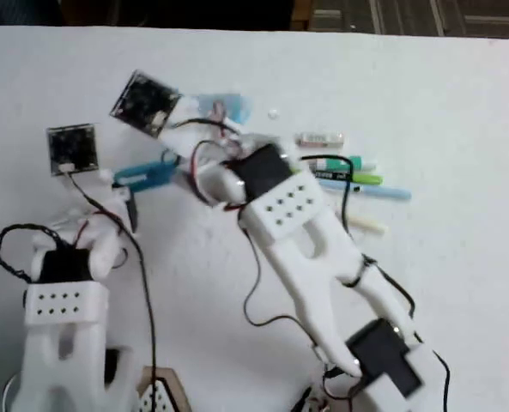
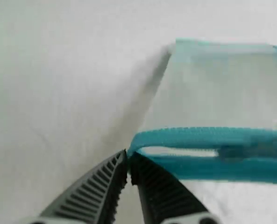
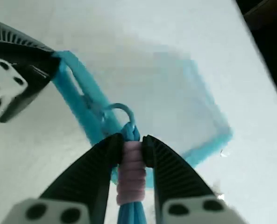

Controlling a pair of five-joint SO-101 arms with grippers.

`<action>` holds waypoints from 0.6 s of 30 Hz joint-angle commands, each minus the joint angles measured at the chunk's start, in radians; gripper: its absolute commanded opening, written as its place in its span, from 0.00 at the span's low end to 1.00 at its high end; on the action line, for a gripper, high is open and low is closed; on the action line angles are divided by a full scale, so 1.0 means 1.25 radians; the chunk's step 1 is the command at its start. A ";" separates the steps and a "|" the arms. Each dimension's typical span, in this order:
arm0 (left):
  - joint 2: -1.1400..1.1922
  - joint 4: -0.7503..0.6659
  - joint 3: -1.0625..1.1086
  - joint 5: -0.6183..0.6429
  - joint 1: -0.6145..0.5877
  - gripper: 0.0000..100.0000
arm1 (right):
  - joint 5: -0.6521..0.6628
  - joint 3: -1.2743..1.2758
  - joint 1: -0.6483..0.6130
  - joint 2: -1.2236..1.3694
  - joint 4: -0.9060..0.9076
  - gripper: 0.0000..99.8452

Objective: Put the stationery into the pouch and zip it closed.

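Note:
The clear pouch [image 1: 221,108] with its teal zipper [image 1: 148,176] lies flat on the white table between the two arms. My left gripper [image 2: 128,158] is shut on the zipper's end corner [image 2: 138,140], and it is seen again as the dark gripper [image 3: 21,70] in the right wrist view. My right gripper [image 3: 131,142] is shut on the pink-and-blue pull cord [image 3: 130,168], which hangs from the slider ring [image 3: 119,112]. The stationery lies outside the pouch beside my right arm: a green marker [image 1: 350,178], a blue pen [image 1: 383,192], a pale stick [image 1: 366,226] and a small tube [image 1: 320,138].
The right arm [image 1: 314,257] crosses the table's middle with loose cables [image 1: 254,292] around it. The left arm's base [image 1: 61,335] stands at the near left. A dark strip [image 1: 194,10] borders the table's far edge. Bare table lies at the far left and far right.

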 commanded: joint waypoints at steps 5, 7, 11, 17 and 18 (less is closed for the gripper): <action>-0.008 0.171 -0.209 0.001 -0.075 0.03 | -0.006 -0.135 0.040 -0.087 0.055 0.02; -0.007 0.222 -0.275 -0.001 -0.074 0.03 | -0.006 -0.161 0.040 -0.089 0.072 0.02; -0.008 0.309 -0.385 -0.002 -0.074 0.03 | -0.005 -0.216 0.040 -0.089 0.111 0.02; -0.007 0.561 -0.724 -0.002 -0.074 0.03 | -0.002 -0.338 0.040 -0.090 0.206 0.02; -0.006 0.620 -0.795 0.001 -0.074 0.02 | -0.002 -0.358 0.042 -0.090 0.226 0.02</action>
